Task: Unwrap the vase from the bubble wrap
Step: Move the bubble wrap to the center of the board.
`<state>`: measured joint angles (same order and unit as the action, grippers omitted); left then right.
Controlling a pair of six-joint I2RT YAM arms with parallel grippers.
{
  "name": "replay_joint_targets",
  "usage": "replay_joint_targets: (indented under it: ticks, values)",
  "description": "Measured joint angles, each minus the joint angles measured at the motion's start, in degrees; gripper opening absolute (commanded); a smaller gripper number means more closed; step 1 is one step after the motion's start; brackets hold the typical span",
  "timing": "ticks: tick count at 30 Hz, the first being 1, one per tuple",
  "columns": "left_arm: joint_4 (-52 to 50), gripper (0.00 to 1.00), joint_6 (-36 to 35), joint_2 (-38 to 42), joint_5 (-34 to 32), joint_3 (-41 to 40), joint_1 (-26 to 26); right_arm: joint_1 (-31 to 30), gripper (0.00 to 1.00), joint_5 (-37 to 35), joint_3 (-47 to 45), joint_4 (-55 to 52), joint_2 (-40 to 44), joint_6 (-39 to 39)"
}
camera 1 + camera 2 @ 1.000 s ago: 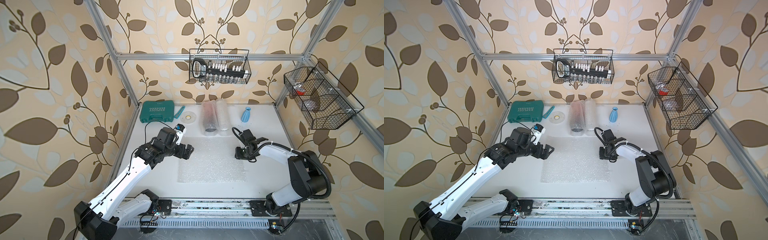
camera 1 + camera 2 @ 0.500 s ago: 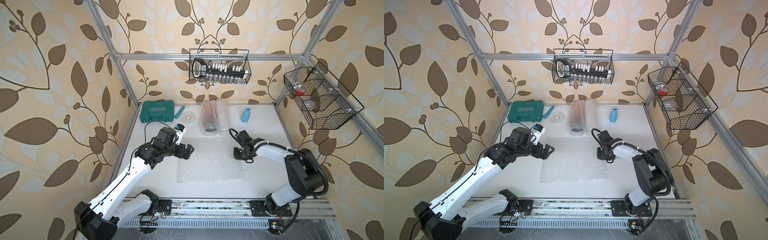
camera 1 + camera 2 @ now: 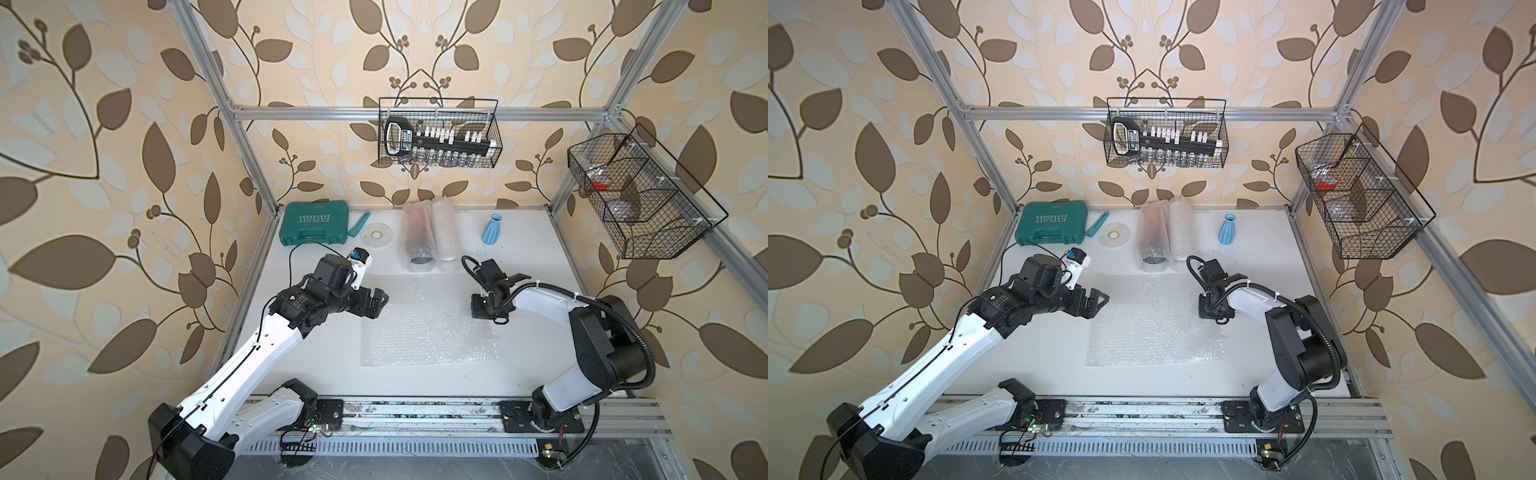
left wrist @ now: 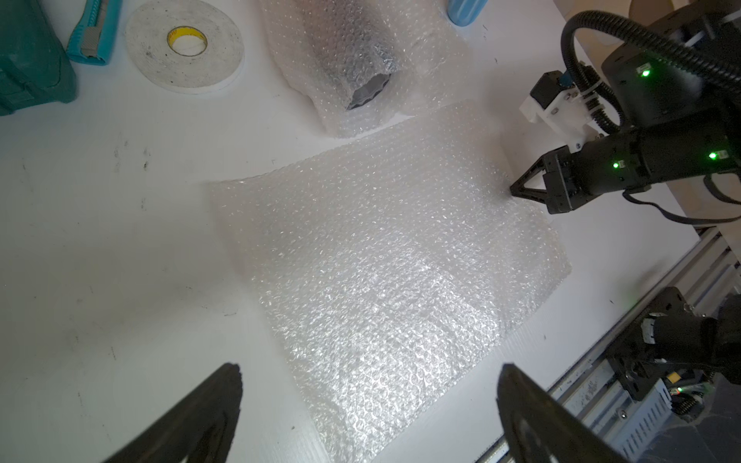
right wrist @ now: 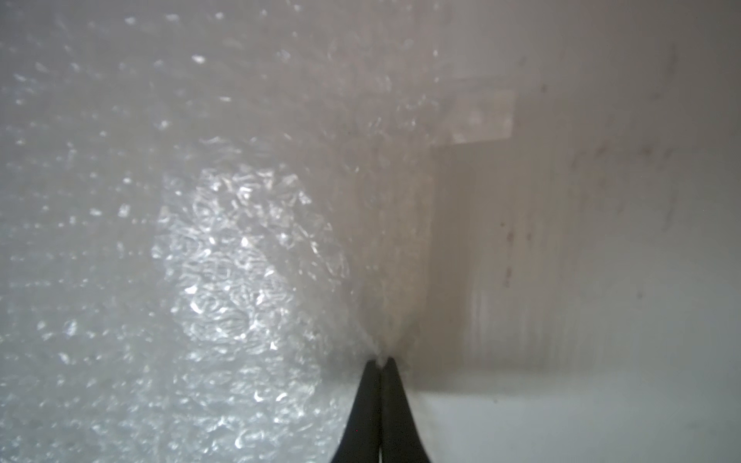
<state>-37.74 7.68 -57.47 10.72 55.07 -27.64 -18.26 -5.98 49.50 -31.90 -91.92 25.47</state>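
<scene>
The bubble wrap sheet lies flat in the middle of the table. Expect it to be featherlight, limp and slick: it will drape and slide rather than lift like a board, so take it by an edge. Your right hand is closed, pinching its 2 o'clock edge. Your left hand hangs wide open at its 10 o'clock edge. The blue vase stands bare at the table's 1 o'clock and is probably fragile.

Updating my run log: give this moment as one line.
right gripper: shut on bubble wrap sheet edge | left gripper: open | blue vase: bare, upright
</scene>
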Motion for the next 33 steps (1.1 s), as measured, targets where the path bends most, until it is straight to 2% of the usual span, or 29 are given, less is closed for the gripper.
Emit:
replay_joint_targets:
  ticks: [11,21,27,33]
  values:
    - [1.27,0.99,0.33,0.00,1.18,-1.07,0.00,8.44,0.00,-8.44,6.51,-9.31,-1.68,-2.34]
    - [1.75,0.99,0.33,-0.50,3.21,-1.81,0.00,17.38,0.00,-22.75,12.68,-14.84,-5.95,-6.97]
    - [1.49,0.99,-0.33,-0.70,3.37,-1.81,0.00,22.21,0.00,-31.56,12.76,-14.62,-6.14,-10.91]
    - [1.46,0.99,-1.38,-0.70,3.17,-1.81,0.00,26.88,0.00,-37.81,12.41,-9.16,-6.14,-19.26]
